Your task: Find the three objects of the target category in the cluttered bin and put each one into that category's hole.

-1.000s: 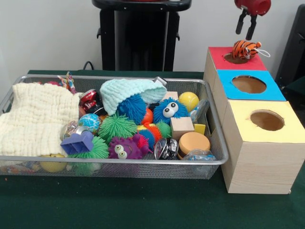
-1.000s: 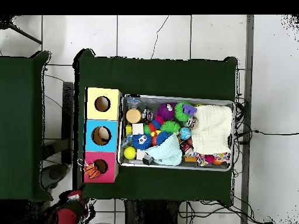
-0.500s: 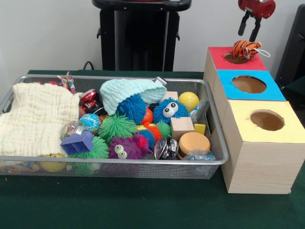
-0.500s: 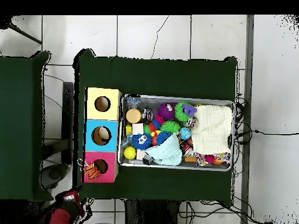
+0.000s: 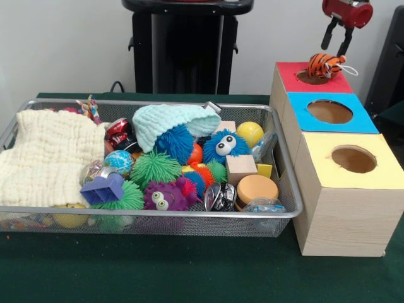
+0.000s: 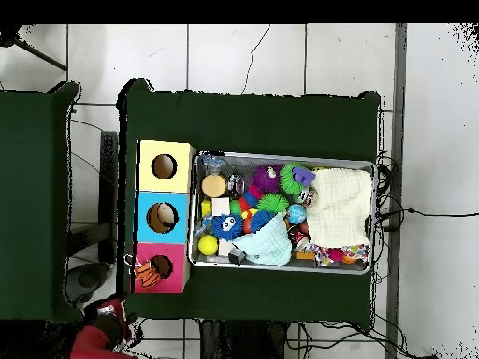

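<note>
Across the left and centre of the front view, a wire mesh bin (image 5: 287,189) sits on the green table (image 5: 189,271), packed with clutter: a cream knitted cloth (image 5: 47,158) at far left, a purple block (image 5: 103,188), spiky rubber balls, a mint knitted hat (image 5: 170,123), a blue googly-eyed fuzzy ball (image 5: 225,145) and a wooden cube (image 5: 240,168). Right of the bin stands a wooden sorting box (image 5: 334,221) with yellow, blue and red tops, each with a round hole. At upper right, a striped tiger plush (image 5: 325,64) rests on the red top at the hole's rim. Above it hangs the gripper (image 5: 336,41), its jaws apart and empty
</note>
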Robot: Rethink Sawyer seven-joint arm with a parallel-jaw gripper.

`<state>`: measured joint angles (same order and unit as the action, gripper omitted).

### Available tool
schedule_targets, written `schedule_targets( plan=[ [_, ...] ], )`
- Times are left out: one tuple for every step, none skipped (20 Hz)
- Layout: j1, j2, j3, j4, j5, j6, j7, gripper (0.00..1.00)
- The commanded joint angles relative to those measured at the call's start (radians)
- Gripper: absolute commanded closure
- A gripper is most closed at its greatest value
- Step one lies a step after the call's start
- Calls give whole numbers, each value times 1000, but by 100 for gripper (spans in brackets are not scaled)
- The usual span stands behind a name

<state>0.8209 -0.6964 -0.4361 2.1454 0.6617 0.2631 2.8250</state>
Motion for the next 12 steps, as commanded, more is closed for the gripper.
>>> schedule_targets(
  plan=[
    [-33,10,21,-68,24,60,195,0],
    [-39,2,26,-57,24,54,189,0],
    [-49,-8,36,-41,24,39,180,0],
    [-54,-11,40,-34,24,31,176,0],
    [-61,-16,46,-25,23,20,170,0],
    [-71,-23,54,-14,22,10,163,0],
    [-82,-32,63,-1,21,-2,155,0],
    [-94,-42,72,11,19,-13,146,0],
    [-108,-52,82,25,17,-25,137,0],
    [-126,-63,94,41,13,-39,126,0],
    [-143,-74,105,56,9,-53,116,0],
    [-166,-85,122,75,4,-73,106,0]
  ],
)
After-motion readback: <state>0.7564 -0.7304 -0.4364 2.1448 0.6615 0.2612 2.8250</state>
